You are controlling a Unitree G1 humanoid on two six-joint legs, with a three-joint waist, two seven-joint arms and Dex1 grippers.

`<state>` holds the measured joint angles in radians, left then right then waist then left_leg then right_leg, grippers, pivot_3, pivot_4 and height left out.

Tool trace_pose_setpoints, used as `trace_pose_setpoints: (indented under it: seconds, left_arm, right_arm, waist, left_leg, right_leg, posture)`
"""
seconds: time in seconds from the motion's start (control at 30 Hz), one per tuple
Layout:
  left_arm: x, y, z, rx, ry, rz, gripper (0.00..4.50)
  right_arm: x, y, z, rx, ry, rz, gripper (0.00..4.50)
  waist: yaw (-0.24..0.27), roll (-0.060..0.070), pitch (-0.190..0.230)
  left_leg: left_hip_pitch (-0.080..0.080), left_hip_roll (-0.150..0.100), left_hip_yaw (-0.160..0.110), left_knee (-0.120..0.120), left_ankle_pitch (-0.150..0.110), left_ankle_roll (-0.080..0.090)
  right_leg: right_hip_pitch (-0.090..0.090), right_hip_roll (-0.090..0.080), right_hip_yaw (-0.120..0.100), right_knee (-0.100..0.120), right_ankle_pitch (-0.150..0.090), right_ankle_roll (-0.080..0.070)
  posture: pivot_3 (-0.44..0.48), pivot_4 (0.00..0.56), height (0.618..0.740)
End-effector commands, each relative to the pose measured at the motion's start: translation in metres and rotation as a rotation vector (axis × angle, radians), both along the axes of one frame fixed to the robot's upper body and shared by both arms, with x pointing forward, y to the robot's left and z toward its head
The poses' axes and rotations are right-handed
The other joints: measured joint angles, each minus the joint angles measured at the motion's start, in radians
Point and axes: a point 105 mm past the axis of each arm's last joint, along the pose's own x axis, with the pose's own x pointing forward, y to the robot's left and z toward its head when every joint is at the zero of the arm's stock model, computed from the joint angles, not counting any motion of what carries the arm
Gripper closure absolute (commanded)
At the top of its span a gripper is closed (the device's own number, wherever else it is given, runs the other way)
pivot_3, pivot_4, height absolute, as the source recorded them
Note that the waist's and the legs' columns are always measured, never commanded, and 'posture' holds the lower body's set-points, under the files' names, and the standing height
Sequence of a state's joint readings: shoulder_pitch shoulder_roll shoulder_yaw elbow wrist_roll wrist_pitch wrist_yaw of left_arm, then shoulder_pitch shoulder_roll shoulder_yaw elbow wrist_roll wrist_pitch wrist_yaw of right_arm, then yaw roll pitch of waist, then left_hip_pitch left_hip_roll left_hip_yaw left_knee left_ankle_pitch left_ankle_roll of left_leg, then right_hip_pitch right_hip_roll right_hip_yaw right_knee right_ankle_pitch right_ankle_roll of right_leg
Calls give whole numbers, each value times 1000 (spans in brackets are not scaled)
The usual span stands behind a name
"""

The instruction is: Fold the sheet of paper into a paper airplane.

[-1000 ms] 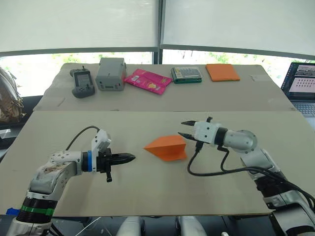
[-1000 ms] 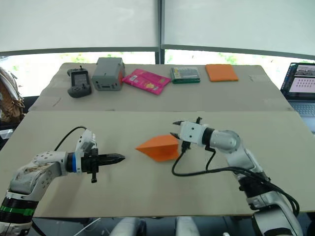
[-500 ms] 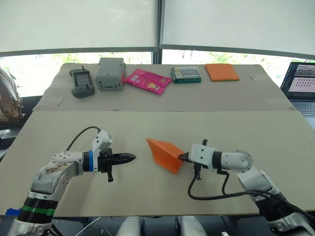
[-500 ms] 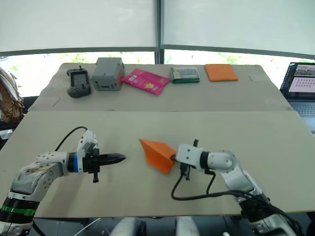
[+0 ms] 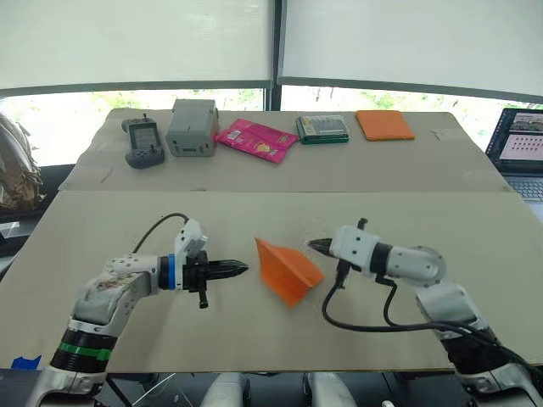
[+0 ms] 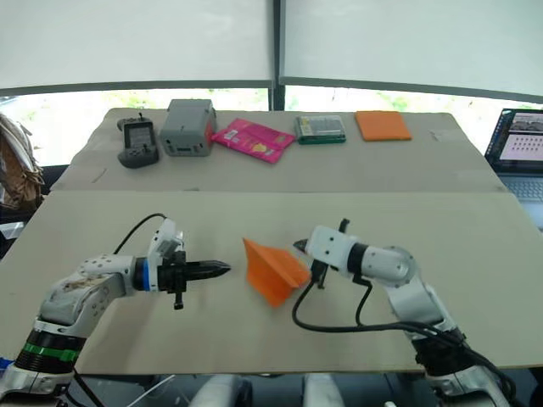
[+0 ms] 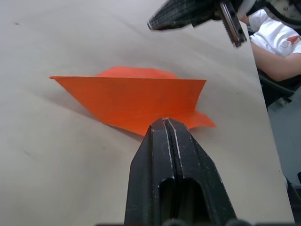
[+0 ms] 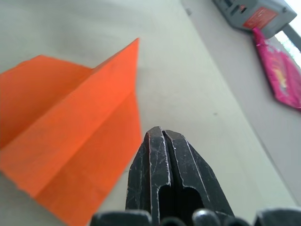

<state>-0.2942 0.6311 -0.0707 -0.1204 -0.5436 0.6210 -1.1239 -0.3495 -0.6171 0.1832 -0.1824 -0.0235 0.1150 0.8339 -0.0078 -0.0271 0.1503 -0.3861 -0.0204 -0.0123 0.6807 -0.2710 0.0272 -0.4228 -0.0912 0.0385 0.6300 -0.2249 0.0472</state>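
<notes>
The sheet of paper (image 5: 287, 270) is bright orange and folded into a pointed wedge with a raised flap, lying mid-table between both grippers. In the left wrist view the paper (image 7: 136, 99) stands just past the fingertips. My left gripper (image 5: 243, 269) is shut and empty, its tip a short gap to the left of the paper. My right gripper (image 5: 312, 246) is shut and empty too, its tip just off the paper's right edge; the right wrist view shows the paper (image 8: 75, 141) beside its closed fingers (image 8: 160, 155).
At the back of the table lie a grey handheld device (image 5: 142, 142), a grey box (image 5: 191, 127), a pink packet (image 5: 254, 140), a green-edged box (image 5: 322, 129) and an orange pad (image 5: 383, 125). A laptop (image 5: 519, 144) is at the far right. A person's arm (image 7: 277, 42) appears in the left wrist view.
My right gripper came down to the paper's right edge, pushed it, then rose slightly; the paper turned and its flap stands up. My left gripper moved right, closer to the paper.
</notes>
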Motion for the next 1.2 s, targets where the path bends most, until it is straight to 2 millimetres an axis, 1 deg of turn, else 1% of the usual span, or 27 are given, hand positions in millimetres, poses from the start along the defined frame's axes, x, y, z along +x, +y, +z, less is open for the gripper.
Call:
trace_pose_setpoints:
  seconds: [0.03, 0.13, 0.23, 0.33, 0.5, 0.67, 0.7, 0.83, 0.9, 1.03, 1.13, 1.2]
  left_arm:
    - [2, -21, -4, 40, -29, -47, 4500]
    - [10, -36, -16, 75, -29, -40, 4500]
    - [14, -48, -17, 75, -21, -36, 4500]
    - [11, -55, -23, 125, 0, -66, 4500]
    - [4, -51, -34, 189, 71, -72, 4500]
    - [-5, -46, -44, 240, 129, -80, 4500]
    - [-5, -45, -44, 238, 131, -73, 4500]
    - [3, -40, -33, 183, 125, -11, 4500]
    - [7, -36, -33, 192, 118, 19, 4500]
    - [8, -38, -43, 189, 146, 63, 4500]
    - [7, -39, -48, 185, 165, 81, 4500]
    - [7, -37, -52, 192, 178, 106, 4500]
  right_arm:
    - [2, -2, 14, 18, -5, 5, 4471]
    - [-2, 3, 7, -1, 48, 38, 4471]
    - [-5, 6, 0, -31, 83, 57, 4471]
    - [-12, 14, -11, -76, 139, 100, 4471]
    - [-20, 27, -22, -72, 191, 148, 4471]
    - [-19, 40, -25, -44, 201, 163, 4471]
    - [-19, 41, -25, -45, 196, 167, 4471]
    - [-16, 45, -22, -45, 181, 170, 4471]
    - [-14, 46, -22, -43, 178, 171, 4471]
    - [-14, 53, -24, -35, 191, 197, 4471]
    - [-19, 59, -29, -30, 215, 225, 4471]
    - [-23, 63, -33, -30, 235, 246, 4471]
  waist:
    - [0, 0, 0]
    - [-1, 0, 0]
    - [-3, 0, 0]
    - [-5, 0, 0]
    - [-7, 0, 0]
    - [-6, 0, 0]
    - [-6, 0, 0]
    - [-5, 0, 0]
    - [-5, 0, 0]
    - [-4, 0, 0]
    - [-4, 0, 0]
    - [-4, 0, 0]
  left_leg:
    - [0, 0, 0, 0, 0, 0]
    - [0, 0, 0, 0, 0, 0]
    - [0, 0, 0, 0, 0, 0]
    - [0, 0, 0, 0, 0, 0]
    - [0, 0, 0, 0, 0, 0]
    - [0, 0, 0, 0, 0, 0]
    - [0, 0, 0, 0, 0, 0]
    - [0, 0, 0, 0, 0, 0]
    - [0, 0, 0, 0, 0, 0]
    - [0, 0, 0, 1, 0, 0]
    - [1, 0, 0, 1, 0, 0]
    - [1, 0, 0, 1, 0, 0]
  right_leg:
    - [0, 0, 0, 0, 0, 0]
    - [0, 0, 0, 0, 0, 0]
    - [0, 0, 0, 0, 0, 0]
    - [0, 0, 0, 0, 0, 0]
    - [0, 1, 0, 0, 0, 0]
    - [0, 1, 0, 0, 0, 0]
    - [0, 1, 0, 0, 0, 0]
    - [0, 1, 0, 0, 0, 0]
    - [0, 1, 0, 0, 0, 0]
    - [0, 1, 0, 0, 0, 0]
    - [0, 0, 0, 0, 0, 0]
    - [1, 0, 0, 1, 0, 0]
  posture:
    - [0, 150, 740]
    - [0, 150, 740]
    - [0, 150, 740]
    - [0, 150, 740]
    - [0, 150, 740]
    - [0, 150, 740]
    - [0, 150, 740]
    - [0, 150, 740]
    - [0, 150, 740]
    - [0, 150, 740]
    - [0, 150, 740]
    - [0, 150, 740]
